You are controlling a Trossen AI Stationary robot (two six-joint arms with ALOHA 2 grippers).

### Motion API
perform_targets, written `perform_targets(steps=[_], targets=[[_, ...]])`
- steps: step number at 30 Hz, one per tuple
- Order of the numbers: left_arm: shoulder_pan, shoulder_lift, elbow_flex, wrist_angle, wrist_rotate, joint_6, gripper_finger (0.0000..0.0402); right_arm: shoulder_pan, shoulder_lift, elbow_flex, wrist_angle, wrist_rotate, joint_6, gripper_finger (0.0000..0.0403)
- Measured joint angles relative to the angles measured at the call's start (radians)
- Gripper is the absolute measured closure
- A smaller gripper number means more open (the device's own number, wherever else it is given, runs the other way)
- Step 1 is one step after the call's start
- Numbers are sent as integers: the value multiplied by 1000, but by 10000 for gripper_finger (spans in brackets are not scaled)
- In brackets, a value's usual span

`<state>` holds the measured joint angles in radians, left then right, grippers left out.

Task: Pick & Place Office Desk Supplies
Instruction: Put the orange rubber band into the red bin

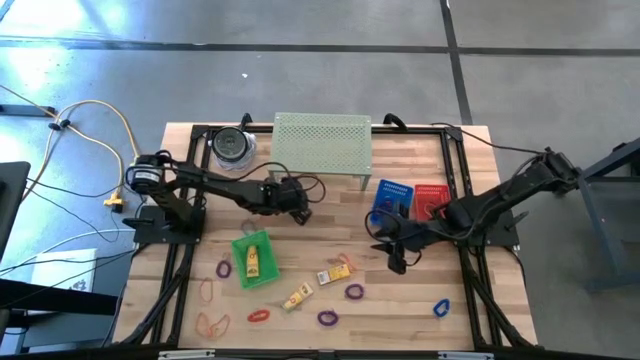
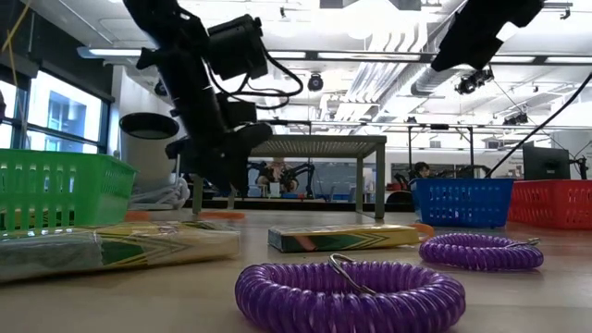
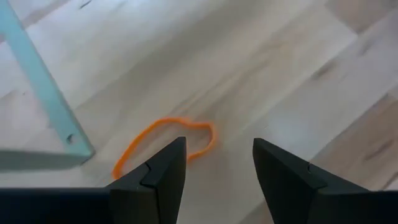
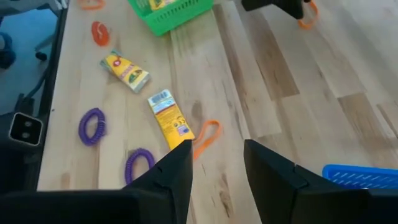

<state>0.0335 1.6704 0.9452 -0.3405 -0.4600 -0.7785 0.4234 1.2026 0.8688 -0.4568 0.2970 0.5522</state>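
My left gripper (image 1: 298, 208) hangs open over the table's middle, near the front of the pale-green shelf (image 1: 322, 142). An orange loop (image 3: 165, 143) lies flat on the wood just ahead of its fingers. My right gripper (image 1: 396, 256) is open above the wood, in front of the blue basket (image 1: 392, 197). Ahead of it lie a yellow packet (image 4: 169, 118) and another orange loop (image 4: 206, 137). Purple loops (image 1: 354, 291), a red loop (image 1: 259, 315), a blue loop (image 1: 441, 307) and a second packet (image 1: 297, 297) lie flat near the front edge. A green basket (image 1: 252, 258) holds one packet.
A red basket (image 1: 431, 200) stands beside the blue one at the right. A round container (image 1: 233, 145) sits at the far left, next to the shelf. One shelf leg (image 3: 43, 87) stands close to my left gripper. Bare wood lies between the two grippers.
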Motion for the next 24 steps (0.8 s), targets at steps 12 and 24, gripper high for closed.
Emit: perform_targets(steps=[12, 24], targets=[[11, 46, 0, 12, -6, 31, 222, 23, 0, 0, 8, 18, 1, 270], [30, 46, 0, 4, 39, -14, 222, 23, 0, 0, 21, 15, 1, 270]])
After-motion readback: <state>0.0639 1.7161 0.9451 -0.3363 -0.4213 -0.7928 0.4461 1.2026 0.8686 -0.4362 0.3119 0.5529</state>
